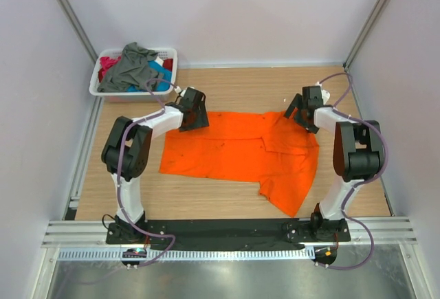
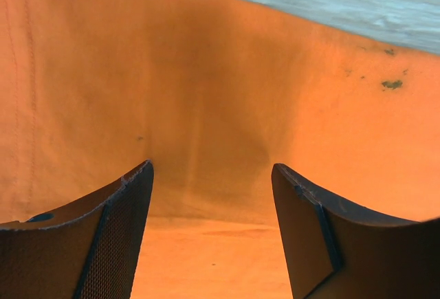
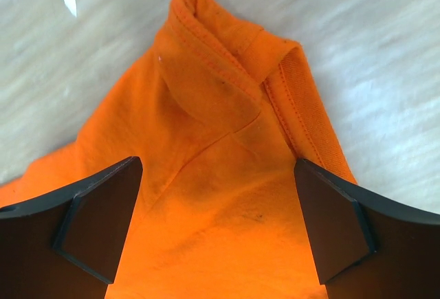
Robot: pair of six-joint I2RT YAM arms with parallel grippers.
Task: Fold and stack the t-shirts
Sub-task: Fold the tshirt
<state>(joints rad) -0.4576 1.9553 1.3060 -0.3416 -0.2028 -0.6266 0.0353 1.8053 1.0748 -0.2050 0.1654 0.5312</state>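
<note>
We see the orange t-shirt lying spread out in the middle of the worktop. One bit of it sticks out toward the near edge, on the right side.

Our left claw is at the far left part of the shirt, low over the cloth. Its two fingers are spread apart and pinch nothing.

Our right claw is at the far right corner of the shirt, over a folded bit with a stitched edge. It is spread wide too and holds nothing.

In the far left corner of the worktop sits a white basket. A grey t-shirt lies on top in it, with a blue t-shirt and a red t-shirt under it.
</note>
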